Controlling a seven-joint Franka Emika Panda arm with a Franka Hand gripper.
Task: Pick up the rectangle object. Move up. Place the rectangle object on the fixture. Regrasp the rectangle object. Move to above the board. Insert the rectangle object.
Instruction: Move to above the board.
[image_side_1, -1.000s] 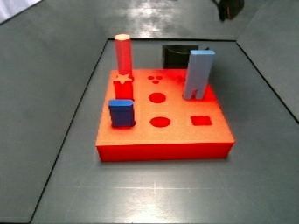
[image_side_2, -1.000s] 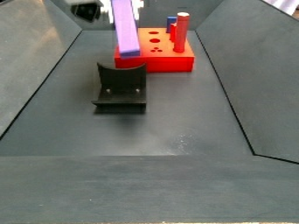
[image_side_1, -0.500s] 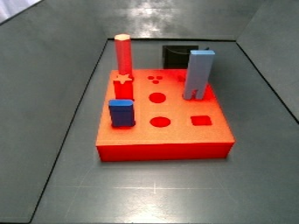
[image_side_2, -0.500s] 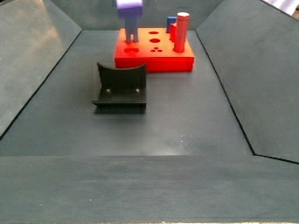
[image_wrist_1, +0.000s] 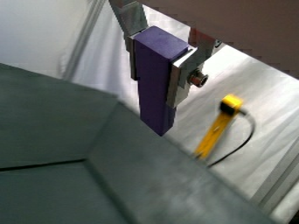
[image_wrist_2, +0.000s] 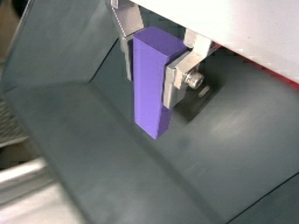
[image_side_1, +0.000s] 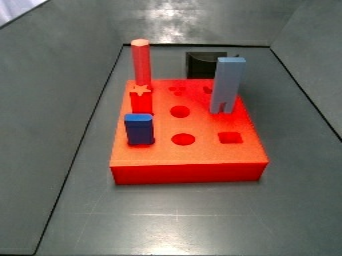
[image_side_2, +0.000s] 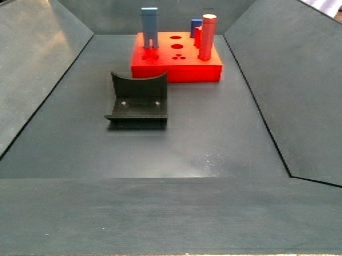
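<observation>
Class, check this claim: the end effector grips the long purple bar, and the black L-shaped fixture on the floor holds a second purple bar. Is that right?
Not quite. The end effector does grip the long purple bar, but the black L-shaped fixture holds nothing, as a side view shows.

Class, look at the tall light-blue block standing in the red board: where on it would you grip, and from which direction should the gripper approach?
Grip the light-blue block near its top, coming straight down from above. It stands upright in the board, its flat faces suit parallel fingers, and its lower end sits in the board. The red peg stands well apart. The gripper first has to release the rectangle object it holds.
</observation>
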